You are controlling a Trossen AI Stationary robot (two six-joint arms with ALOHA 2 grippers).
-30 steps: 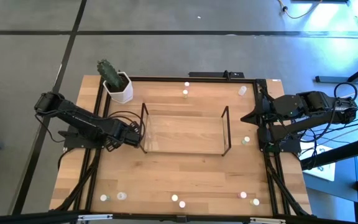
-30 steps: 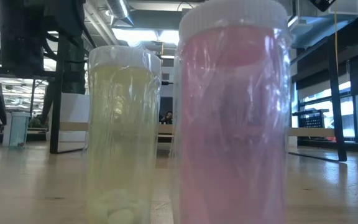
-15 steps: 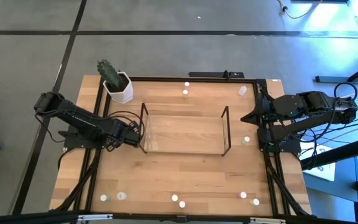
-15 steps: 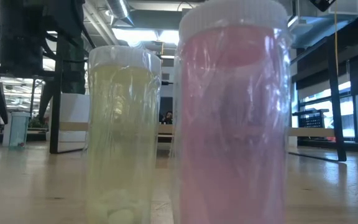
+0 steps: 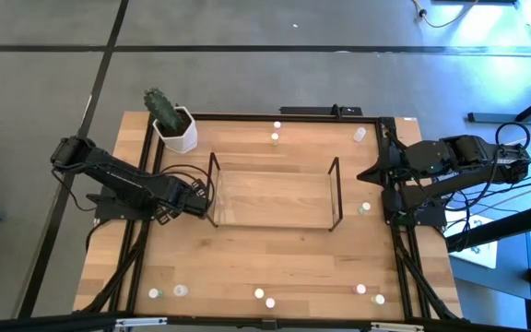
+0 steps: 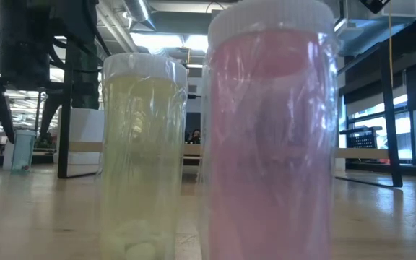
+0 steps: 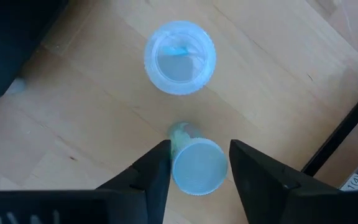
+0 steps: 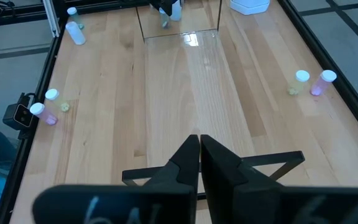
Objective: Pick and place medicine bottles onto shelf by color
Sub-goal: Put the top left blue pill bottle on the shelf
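Note:
A greenish medicine bottle [image 7: 196, 167] with a white cap stands upright on the wood, between the fingers of my left gripper [image 7: 197, 174], which points down just left of the clear shelf [image 5: 273, 198]. A second, white-capped bottle [image 7: 179, 57] stands a little beyond it. In the high view my left gripper [image 5: 197, 196] hides both. More bottles stand along the far edge [image 5: 276, 132] and the near edge [image 5: 264, 297]. My right gripper [image 8: 199, 146] hangs shut and empty above the table's right edge. My left gripper points down over the greenish bottle, a finger on either side of its cap. One finger [image 7: 157, 174] stands right at the cap's edge [image 7: 174, 169]; whether it touches, I cannot tell. The other finger [image 7: 248, 177] leaves a narrow gap. The bottle stands upright on the table.
A white pot with a cactus [image 5: 175, 129] stands at the far left corner. A yellowish bottle [image 6: 143, 155] and a pink one [image 6: 269, 137] fill the low view. Pairs of bottles stand by the right edge [image 5: 365, 208] and in the near corners [image 5: 167, 291], [image 5: 370, 293].

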